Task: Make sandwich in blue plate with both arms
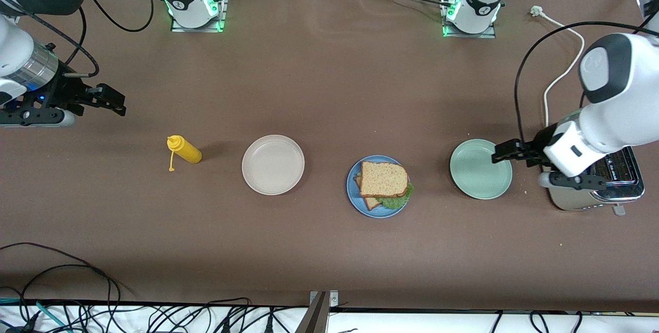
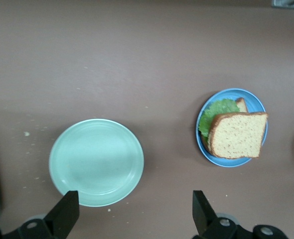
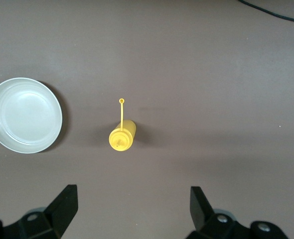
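Sandwich (image 1: pixel 383 181) sits assembled on the blue plate (image 1: pixel 360 196); little seems left. Left end effector (image 1: pixel 502 152) over the mint plate (image 1: pixel 476 173) and right end effector (image 1: pixel 110 100) gape wide, both empty.

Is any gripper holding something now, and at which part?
Nothing is held. The left gripper is open over the green plate; the right gripper is open and empty above the table.
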`<state>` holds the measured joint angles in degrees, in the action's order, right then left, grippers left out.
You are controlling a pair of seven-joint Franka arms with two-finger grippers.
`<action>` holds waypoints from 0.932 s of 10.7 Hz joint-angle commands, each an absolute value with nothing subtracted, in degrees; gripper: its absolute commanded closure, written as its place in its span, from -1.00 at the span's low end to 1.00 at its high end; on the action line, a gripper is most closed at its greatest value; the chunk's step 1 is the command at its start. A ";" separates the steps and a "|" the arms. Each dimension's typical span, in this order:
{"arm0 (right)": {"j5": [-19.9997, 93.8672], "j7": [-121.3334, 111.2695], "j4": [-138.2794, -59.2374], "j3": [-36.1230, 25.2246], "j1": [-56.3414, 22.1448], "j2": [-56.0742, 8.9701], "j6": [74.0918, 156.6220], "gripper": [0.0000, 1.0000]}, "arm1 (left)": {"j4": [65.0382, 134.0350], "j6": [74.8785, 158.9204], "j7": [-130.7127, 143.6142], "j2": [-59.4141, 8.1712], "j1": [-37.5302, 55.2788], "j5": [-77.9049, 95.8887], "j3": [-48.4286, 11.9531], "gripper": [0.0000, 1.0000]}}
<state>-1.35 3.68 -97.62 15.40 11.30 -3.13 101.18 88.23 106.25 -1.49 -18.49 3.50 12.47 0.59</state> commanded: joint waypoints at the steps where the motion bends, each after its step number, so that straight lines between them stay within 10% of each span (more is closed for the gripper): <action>1: -2.11 4.22 -96.86 15.64 11.51 -2.11 100.28 -1.00 | 93.51 104.95 -1.41 -9.43 3.78 8.72 1.49 -1.00; 10: -0.53 4.48 -96.77 15.64 11.34 -1.93 98.17 -1.00 | 92.90 88.62 4.66 4.04 3.69 -0.97 1.23 -1.00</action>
<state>-1.30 3.73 -97.35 15.48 11.18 -2.35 99.40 90.97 91.81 3.95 2.72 3.67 1.10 1.34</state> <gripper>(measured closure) 0.000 0.000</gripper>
